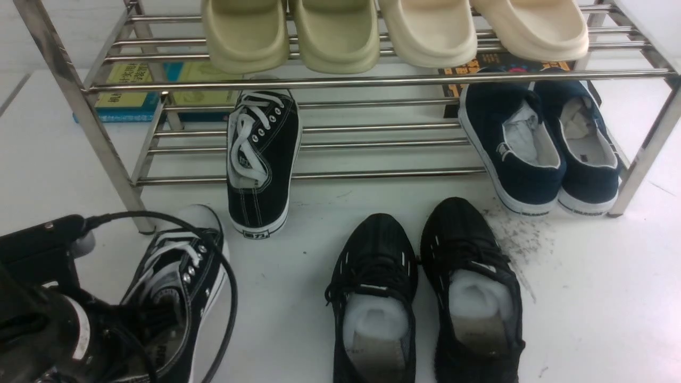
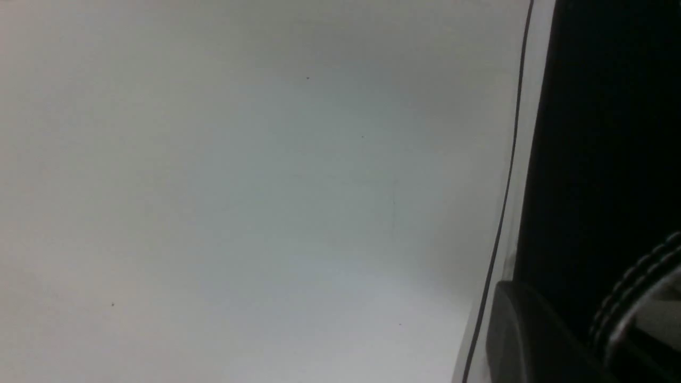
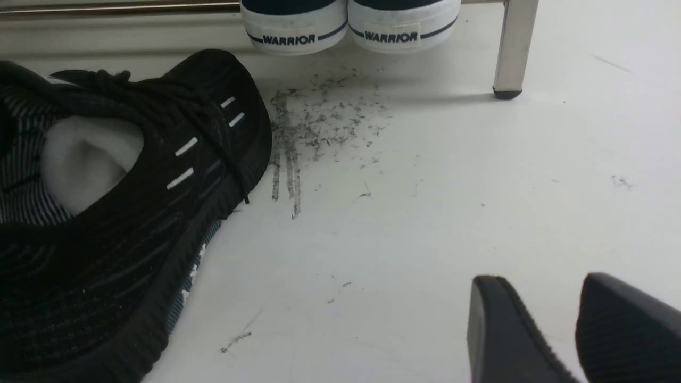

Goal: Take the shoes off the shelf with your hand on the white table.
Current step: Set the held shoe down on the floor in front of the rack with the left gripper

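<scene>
One black canvas shoe with white laces lies on the lower tier of the steel shelf, its heel hanging over the front rod. Its mate sits tilted at the near left above the white table, beside the shelf's leg. My left hand covers its heel end. In the left wrist view my left gripper is shut on this shoe's black side wall; one finger shows outside it. My right gripper is open and empty, low over bare table.
Two pairs of beige slippers fill the top tier. Navy slip-ons sit at the lower tier's right end. Black mesh sneakers stand on the table in front, with dark scuffs beside them. Books lie behind the shelf.
</scene>
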Controlling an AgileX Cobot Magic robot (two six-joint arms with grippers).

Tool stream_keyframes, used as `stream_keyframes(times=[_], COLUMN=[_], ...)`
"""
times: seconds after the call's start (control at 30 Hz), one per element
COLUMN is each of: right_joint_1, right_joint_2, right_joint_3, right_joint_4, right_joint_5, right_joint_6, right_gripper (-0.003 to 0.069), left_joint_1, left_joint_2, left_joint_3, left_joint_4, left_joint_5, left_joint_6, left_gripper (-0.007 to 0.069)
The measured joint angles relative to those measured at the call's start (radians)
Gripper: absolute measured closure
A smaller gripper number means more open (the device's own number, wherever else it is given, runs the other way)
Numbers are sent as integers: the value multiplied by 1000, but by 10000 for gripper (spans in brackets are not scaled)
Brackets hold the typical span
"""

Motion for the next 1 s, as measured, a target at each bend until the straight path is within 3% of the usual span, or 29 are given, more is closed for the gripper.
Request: stream_keyframes(times=[0.4,0.8,1.0], right_joint_1=[0,0,0], right_joint_2=[0,0,0], right_joint_3=[0,0,0], right_joint_4=[0,1,1], right_joint_5=[0,0,0], right_joint_6=[0,0,0], right_gripper=[421,421,421], left_joint_1=[0,0,0], left_joint_2=[209,255,255], left_joint_3=[1,1,1], left_joint_4=[9,13,18], left_joint_5=[-188,-201,-210], left_joint_6=[0,-1,-7], left_gripper=[608,609,526])
